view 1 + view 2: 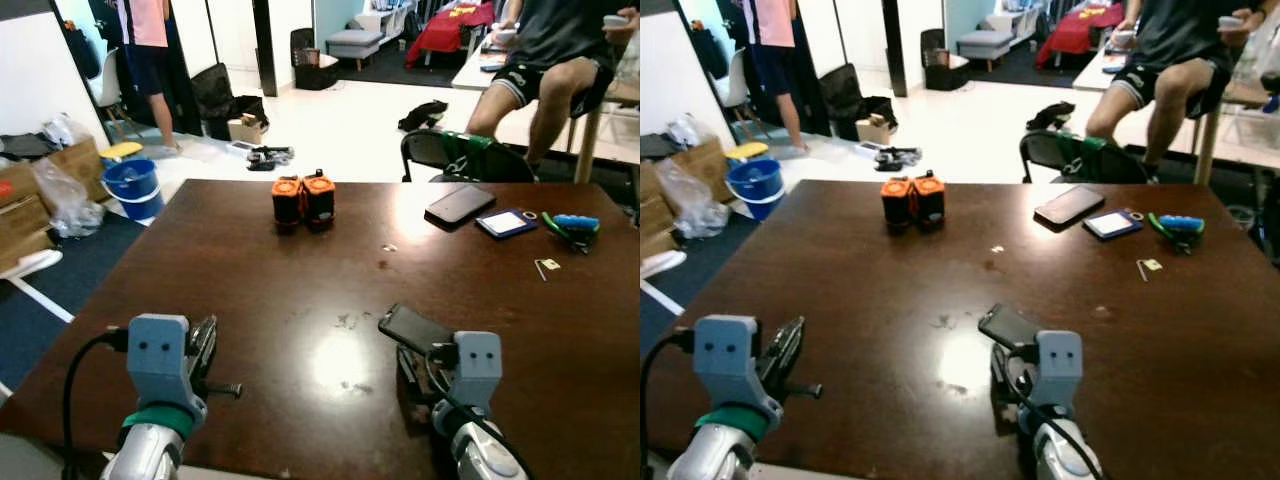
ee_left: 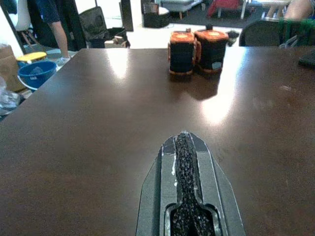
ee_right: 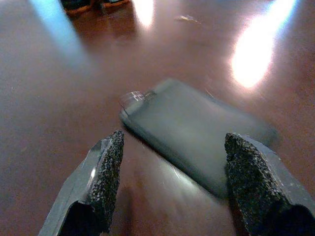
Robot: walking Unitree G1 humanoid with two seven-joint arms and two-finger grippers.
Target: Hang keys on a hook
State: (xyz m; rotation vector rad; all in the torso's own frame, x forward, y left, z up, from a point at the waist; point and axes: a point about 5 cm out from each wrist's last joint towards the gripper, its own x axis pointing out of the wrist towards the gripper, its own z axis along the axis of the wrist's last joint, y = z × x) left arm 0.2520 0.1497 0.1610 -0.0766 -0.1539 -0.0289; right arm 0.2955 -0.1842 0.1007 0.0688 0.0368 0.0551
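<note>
The task is judged barely begun: no hook is seen. The right gripper (image 3: 170,182) is spread wide just before a flat dark smartphone (image 3: 197,132) with a clear ring, lying ungrasped on the brown table (image 1: 250,290). The left gripper (image 2: 184,162) is pressed closed, holding nothing. 2 orange-topped batteries (image 1: 303,200) stand farther off.

- Dark flat object (image 3: 197,132) before the right gripper (image 3: 172,189): blurred; make cannot be told. Both fingers cut off by the frame edge.
- Left gripper (image 2: 184,142): base cut off by the frame edge.
- Seated person (image 1: 555,55): cut off above the chest.
- Standing person (image 1: 145,60): cut off above the waist.
- Small pale item (image 1: 545,266) on the table (image 1: 250,290): too small to identify.
- Chair (image 1: 465,157): lower part hidden behind the table.
</note>
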